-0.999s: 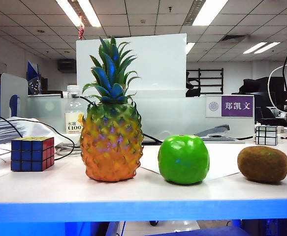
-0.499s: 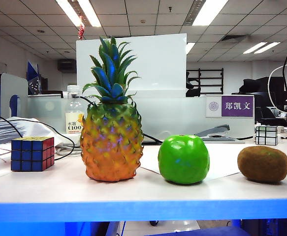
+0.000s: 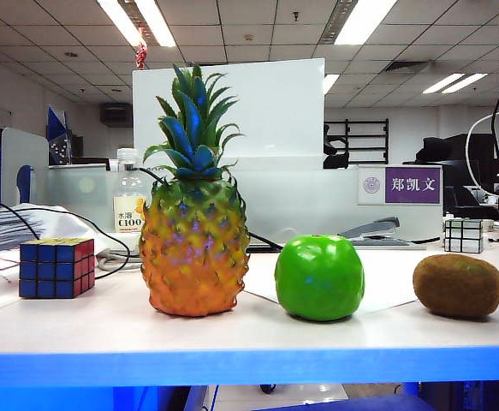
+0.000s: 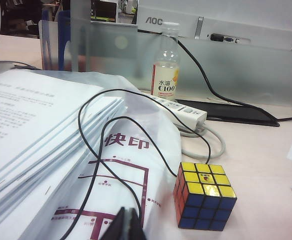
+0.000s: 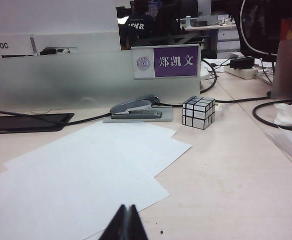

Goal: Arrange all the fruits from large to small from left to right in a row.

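Exterior view, left to right along the white table (image 3: 103,330): colour cube (image 3: 56,267) at far left, near the paper stack. Pineapple (image 3: 194,244) next, upright, crown up, standing apart from the cube. Apple (image 3: 319,277) to its right, a clear gap between them, resting partly on white paper (image 3: 386,274). Kiwi (image 3: 457,285) farthest right, lying on its long side, apart from the apple. The three fruits form one row near the front edge, tallest at left, smallest at right. Behind the pineapple: a drink bottle (image 3: 128,204). Behind the kiwi: a silver cube (image 3: 463,235). Neither arm shows in this view.

Left wrist view: left gripper (image 4: 126,226) low at the frame edge, fingertips pressed together, nothing between them. It hangs above a plastic-wrapped paper stack (image 4: 45,145) crossed by a black cable (image 4: 103,150). The colour cube sits just beside the stack; the bottle stands farther back by a power strip (image 4: 178,111).

Right wrist view: right gripper (image 5: 125,225) likewise with tips together, holding nothing, above loose paper sheets. Stapler (image 5: 135,107) and silver cube beyond, by a purple name sign (image 5: 176,61). No fruit visible in either wrist view.
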